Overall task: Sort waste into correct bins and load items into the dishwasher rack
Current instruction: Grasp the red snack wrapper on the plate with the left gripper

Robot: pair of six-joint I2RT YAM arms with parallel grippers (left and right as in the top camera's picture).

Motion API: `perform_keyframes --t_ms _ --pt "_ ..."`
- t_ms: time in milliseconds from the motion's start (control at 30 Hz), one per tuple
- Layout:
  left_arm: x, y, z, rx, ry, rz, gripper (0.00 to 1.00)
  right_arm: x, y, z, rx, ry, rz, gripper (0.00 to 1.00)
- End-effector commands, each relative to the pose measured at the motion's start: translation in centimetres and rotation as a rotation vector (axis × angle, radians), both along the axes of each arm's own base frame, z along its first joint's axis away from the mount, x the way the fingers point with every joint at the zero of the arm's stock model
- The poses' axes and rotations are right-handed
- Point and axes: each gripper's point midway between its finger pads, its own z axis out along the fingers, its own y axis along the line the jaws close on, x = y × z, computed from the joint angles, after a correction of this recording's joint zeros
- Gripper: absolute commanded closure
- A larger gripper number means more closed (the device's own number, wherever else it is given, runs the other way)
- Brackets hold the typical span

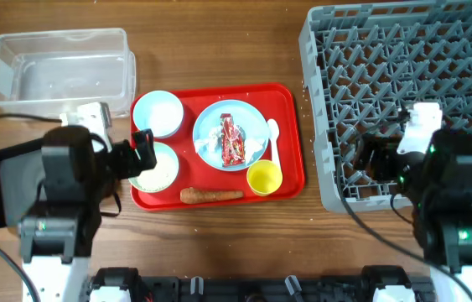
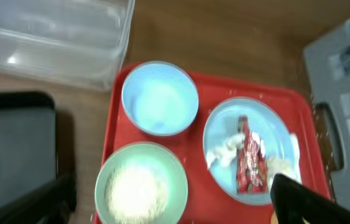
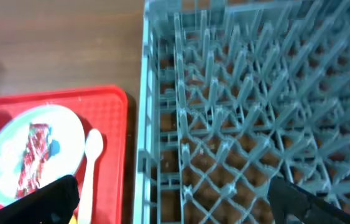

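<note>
The pale-green bowl (image 1: 168,161) holds white rice grains (image 2: 138,190). It sits on the red tray (image 1: 290,105) beside the white-blue bowl (image 1: 158,113). The pale-blue plate (image 1: 252,117) carries the red wrapper (image 1: 232,140) and white paper scraps (image 2: 224,149). The yellow cup (image 1: 264,178) and the carrot piece (image 1: 210,195) lie at the tray's front. My left gripper (image 2: 171,199) is open above the green bowl and holds nothing. My right gripper (image 3: 171,199) is open and empty over the front left corner of the grey rack (image 1: 403,67).
The clear tub (image 1: 59,71) stands at the back left. The black tray (image 1: 5,180) lies in front of it, partly under my left arm. A white spoon (image 1: 272,138) lies on the red tray right of the plate. The rack sits close against the tray's right edge.
</note>
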Motion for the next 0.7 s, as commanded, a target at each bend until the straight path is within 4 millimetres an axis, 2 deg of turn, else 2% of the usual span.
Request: perform_keyframes --t_ms 0,67,167,200,300,367,400,533,600,667 --pt "0.3 -0.7 -0.3 -0.039 0.052 -0.030 0.00 0.3 -0.4 -0.4 -0.022 0.033 -0.004 0.00" --pt "0.9 -1.2 -0.1 -0.059 0.038 -0.052 0.00 0.4 -0.4 -0.4 -0.022 0.030 -0.005 0.00" --pt "3.2 -3.0 0.1 -0.136 0.002 -0.122 0.00 0.5 -0.4 -0.3 -0.021 0.028 -0.005 0.00" --pt "4.3 -3.4 -0.8 -0.151 0.026 -0.119 0.04 0.5 -0.4 -0.3 -0.021 0.028 -0.005 0.00" --pt "6.6 -5.6 -3.2 -0.148 0.071 -0.175 0.08 0.4 -0.4 -0.4 -0.021 0.029 -0.005 0.00" --pt "8.9 -8.6 -5.9 -0.091 0.095 -0.228 0.09 0.4 -0.4 -0.4 -0.021 0.030 -0.005 0.00" --pt "9.4 -9.6 -6.8 -0.070 0.098 -0.243 0.09 0.4 -0.4 -0.4 -0.021 0.030 -0.005 0.00" --pt "10.1 -13.7 -11.0 0.021 0.137 -0.322 0.11 0.4 -0.4 -0.4 -0.021 0.029 -0.005 0.00" --pt "10.3 -14.2 -13.6 0.094 0.169 -0.310 0.16 0.4 -0.4 -0.4 -0.021 0.029 -0.005 0.00" --pt "10.4 -14.5 -15.0 0.123 0.190 -0.309 0.22 0.4 -0.4 -0.4 -0.021 0.029 -0.005 0.00"
